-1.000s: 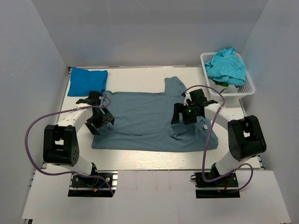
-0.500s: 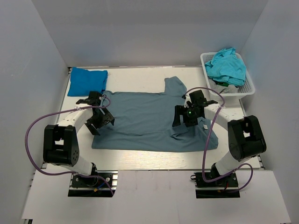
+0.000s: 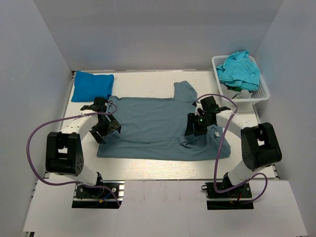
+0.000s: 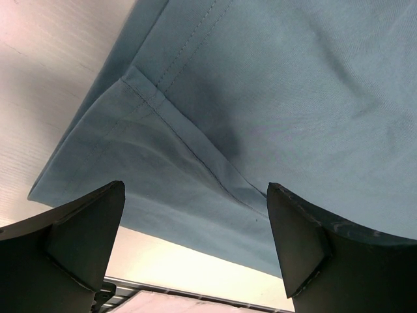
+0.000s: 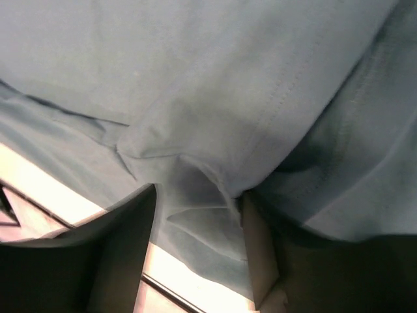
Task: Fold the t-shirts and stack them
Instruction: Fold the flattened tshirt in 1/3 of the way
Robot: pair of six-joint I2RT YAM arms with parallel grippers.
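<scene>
A large dusty grey-blue t-shirt (image 3: 153,126) lies spread flat across the middle of the table, one sleeve pointing to the back. My left gripper (image 3: 106,129) is open just above its left edge; the left wrist view (image 4: 195,189) shows the hemmed cloth (image 4: 293,78) between and beyond the jaws. My right gripper (image 3: 194,126) is half open and closing, pressed low on the shirt's right part, its jaws either side of a raised fold (image 5: 195,150) in the right wrist view (image 5: 201,192). A bright blue folded t-shirt (image 3: 92,85) lies at the back left. Turquoise t-shirts (image 3: 239,69) are heaped in the basket.
A white mesh basket (image 3: 261,94) stands at the back right corner. White walls enclose the table on three sides. A small white tag (image 3: 216,133) shows on the shirt beside my right gripper. Bare table (image 3: 148,168) runs along the near edge.
My right gripper has shifted slightly toward the near edge onto the shirt's fold. My left gripper has barely moved.
</scene>
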